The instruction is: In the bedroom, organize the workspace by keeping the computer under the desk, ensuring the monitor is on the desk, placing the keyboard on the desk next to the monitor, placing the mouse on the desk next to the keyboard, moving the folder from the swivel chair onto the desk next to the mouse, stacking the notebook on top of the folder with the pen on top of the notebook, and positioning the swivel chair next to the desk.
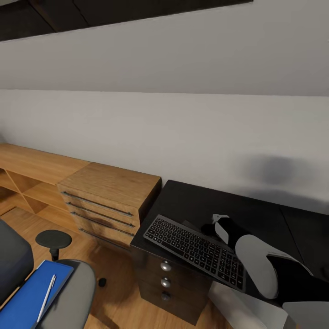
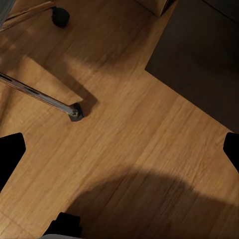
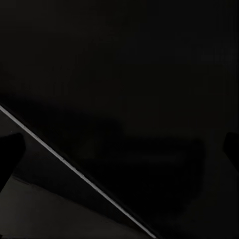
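Note:
The slim dark keyboard [image 1: 196, 250] lies at an angle on the black desk [image 1: 192, 201], near its front edge above the three silver-knobbed drawers [image 1: 165, 266]. My right gripper [image 1: 218, 225] hovers over the desk just behind the keyboard; in the right wrist view the right gripper [image 3: 119, 149] is open, with dark desk surface below it. On the grey swivel chair [image 1: 73, 292] at lower left rests the blue folder [image 1: 27, 297], with the white pen [image 1: 46, 297] on it. My left gripper [image 2: 119, 149] is open above wooden floor. Monitor, mouse and notebook are out of view.
A light wooden drawer unit [image 1: 107, 196] and a low shelf [image 1: 32, 169] stand against the white wall, left of the desk. The chair's black armrest [image 1: 53, 238] rises between chair and unit. A chrome chair leg [image 2: 40, 94] with its caster crosses the floor.

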### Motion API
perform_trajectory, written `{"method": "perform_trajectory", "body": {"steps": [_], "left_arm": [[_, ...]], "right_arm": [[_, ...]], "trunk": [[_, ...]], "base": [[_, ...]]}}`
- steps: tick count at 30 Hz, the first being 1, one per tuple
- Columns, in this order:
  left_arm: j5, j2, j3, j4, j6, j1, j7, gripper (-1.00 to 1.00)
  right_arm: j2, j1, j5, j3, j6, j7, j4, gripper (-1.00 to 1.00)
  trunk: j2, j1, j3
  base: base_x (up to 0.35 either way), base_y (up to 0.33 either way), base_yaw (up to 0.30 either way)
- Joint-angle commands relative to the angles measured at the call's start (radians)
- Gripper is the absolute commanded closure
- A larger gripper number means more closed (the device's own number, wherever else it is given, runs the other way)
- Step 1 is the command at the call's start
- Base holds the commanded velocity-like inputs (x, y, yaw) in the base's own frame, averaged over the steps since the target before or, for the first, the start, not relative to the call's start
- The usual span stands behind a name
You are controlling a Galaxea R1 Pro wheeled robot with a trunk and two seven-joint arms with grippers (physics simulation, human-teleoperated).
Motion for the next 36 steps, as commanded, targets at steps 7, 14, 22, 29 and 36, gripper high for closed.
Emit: {"method": "perform_trajectory", "body": {"steps": [7, 14, 22, 29, 36], "left_arm": [[0.003, 0.000, -0.008, 0.000, -0.004, -0.001, 0.009, -1.00], [0.003, -0.001, -0.008, 0.000, -0.004, -0.001, 0.008, -1.00], [0.003, -0.001, -0.008, 0.000, -0.004, -0.001, 0.007, -1.00], [0.003, -0.001, -0.009, 0.000, -0.004, -0.001, 0.007, -1.00], [0.003, -0.001, -0.009, 0.000, -0.004, -0.001, 0.007, -1.00]], "right_arm": [[-0.029, 0.000, 0.005, -0.008, -0.011, -0.003, -0.003, -1.00], [-0.062, 0.000, 0.002, -0.009, -0.081, -0.003, -0.002, -1.00], [-0.079, 0.001, 0.001, -0.010, -0.103, -0.002, -0.002, -1.00], [-0.088, 0.003, 0.002, -0.010, -0.104, -0.002, 0.006, -1.00], [-0.093, 0.003, 0.002, -0.010, -0.106, -0.002, 0.035, -1.00]], "trunk": [[-0.001, 0.000, -0.001], [-0.001, 0.000, -0.001], [-0.001, 0.000, -0.001], [-0.001, 0.000, -0.001], [-0.001, 0.000, -0.001]], "base": [[0.000, 0.000, 0.000], [0.000, 0.000, 0.000], [0.000, 0.000, 0.000], [-0.011, 0.000, 0.000], [-0.122, 0.000, 0.000]]}}
